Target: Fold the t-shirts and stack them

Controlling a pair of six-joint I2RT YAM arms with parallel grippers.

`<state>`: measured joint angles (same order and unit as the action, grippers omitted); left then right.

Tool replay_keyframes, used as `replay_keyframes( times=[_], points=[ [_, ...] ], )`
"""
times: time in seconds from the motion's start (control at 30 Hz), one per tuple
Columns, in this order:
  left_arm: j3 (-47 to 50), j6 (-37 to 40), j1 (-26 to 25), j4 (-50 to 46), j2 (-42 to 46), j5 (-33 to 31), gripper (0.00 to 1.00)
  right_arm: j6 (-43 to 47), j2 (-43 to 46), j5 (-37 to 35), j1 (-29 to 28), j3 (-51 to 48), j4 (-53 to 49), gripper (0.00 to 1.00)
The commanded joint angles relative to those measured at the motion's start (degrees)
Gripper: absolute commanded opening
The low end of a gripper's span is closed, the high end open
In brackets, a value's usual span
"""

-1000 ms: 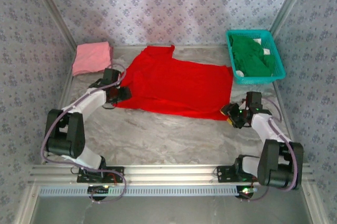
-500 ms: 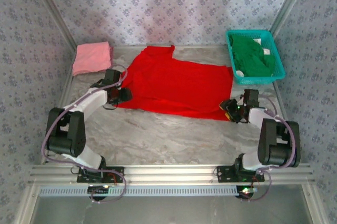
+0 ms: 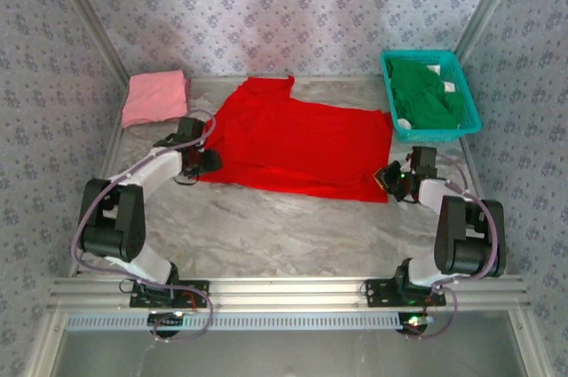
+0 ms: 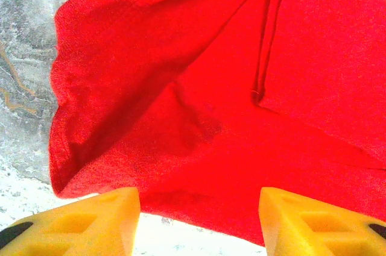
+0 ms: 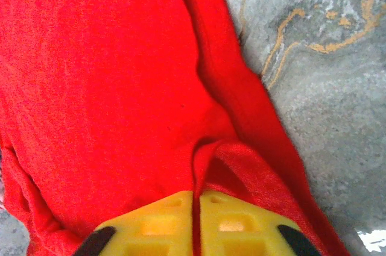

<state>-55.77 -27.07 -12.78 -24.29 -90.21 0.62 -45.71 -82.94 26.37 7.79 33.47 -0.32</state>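
From above, the bright red cloth t-shirt (image 3: 297, 146) lies spread flat across the middle of the grey marbled table (image 3: 284, 226), its length running left to right. My left gripper (image 3: 206, 162) is down at its near left corner and my right gripper (image 3: 383, 180) at its near right corner, both low against the cloth. A pale pink cloth t-shirt (image 3: 155, 96) lies folded at the far left corner of the table, apart from the red one. A dark green cloth t-shirt (image 3: 426, 93) lies bunched inside the teal plastic mesh basket (image 3: 435, 135) at the far right, just beyond the red shirt's right edge. In my left wrist view, my two yellow left fingers (image 4: 90, 220) stand apart at the bottom of the frame, holding nothing. The red hem reaches just into the gap between them, and a loose fold of sleeve lies ahead with bare table to its left. In my right wrist view, my yellow right fingers (image 5: 151, 226) are pressed together and clamped on a pinched ridge of the red cloth. That ridge rises up into them, while the shirt's edge runs diagonally past with grey table on the right.
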Motion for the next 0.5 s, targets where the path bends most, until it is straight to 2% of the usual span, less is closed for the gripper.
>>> replay_keyframes(
  times=[0.0,0.1,0.47],
  points=[
    [-1.4,0.1,-0.2,-1.4,-0.6,-0.5,0.55,-0.2,-1.0,-0.9,0.0,1.8,1.0,0.07],
    [-1.5,0.1,-0.2,-1.2,-0.7,-0.5,0.55,0.0,-1.9,-1.0,0.3,3.1,1.3,0.00],
    [-2.7,0.2,0.2,-2.0,0.0,-1.3,0.55,-0.1,2.0,-5.9,3.5,6.9,-3.5,0.00]
  ],
)
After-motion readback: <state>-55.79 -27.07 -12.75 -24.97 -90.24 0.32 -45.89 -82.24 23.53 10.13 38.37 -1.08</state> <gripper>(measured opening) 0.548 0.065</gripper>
